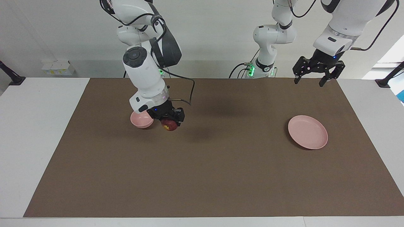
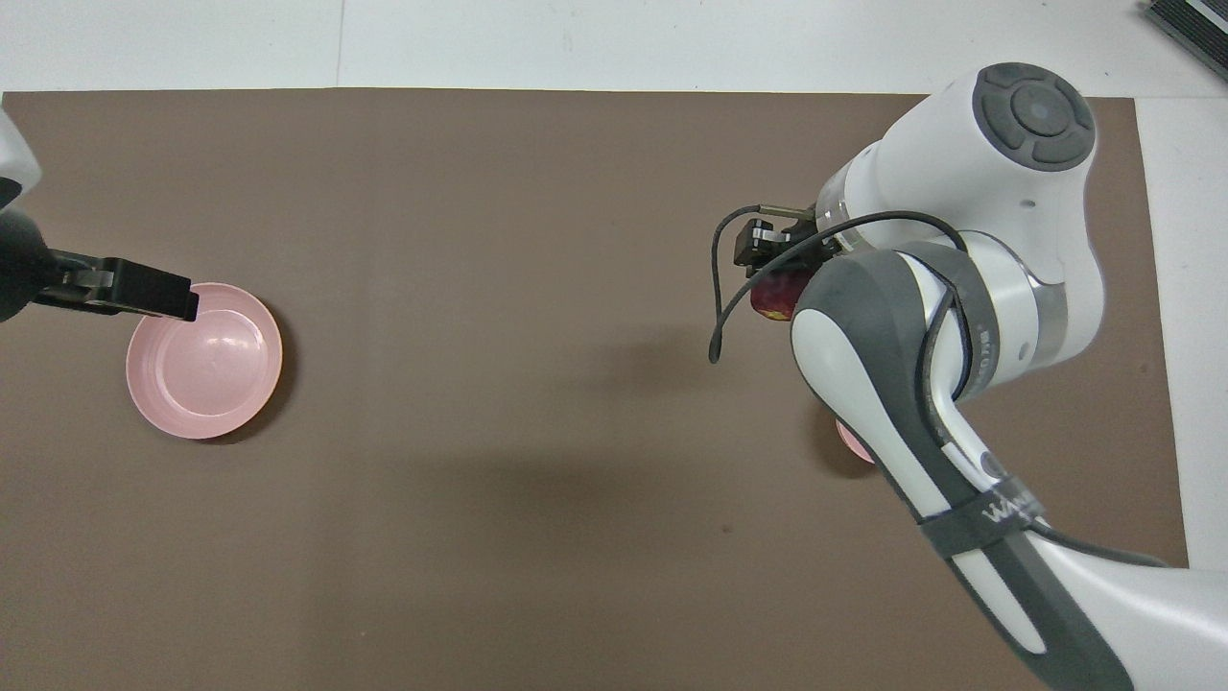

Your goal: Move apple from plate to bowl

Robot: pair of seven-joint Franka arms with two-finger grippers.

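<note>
Apple (image 1: 170,125) is sitting pinched in the right end effector (image 1: 168,121), raised over the table (image 1: 221,176) just beside the bowl (image 1: 141,119) — not in it. Left end effector (image 1: 314,80) is moving, fingers spread, above the bare plate (image 1: 307,131).

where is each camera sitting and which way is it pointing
Facing view: high across the table, looking at the robots; both arms hang from the top, the right gripper holding the apple beside the bowl, the left gripper moving above the plate.
Overhead view: above the robots' end, looking steeply down and forward; the right arm hides most of the bowl.
Both show the apple, plate, bowl and both grippers, half a turn apart.
</note>
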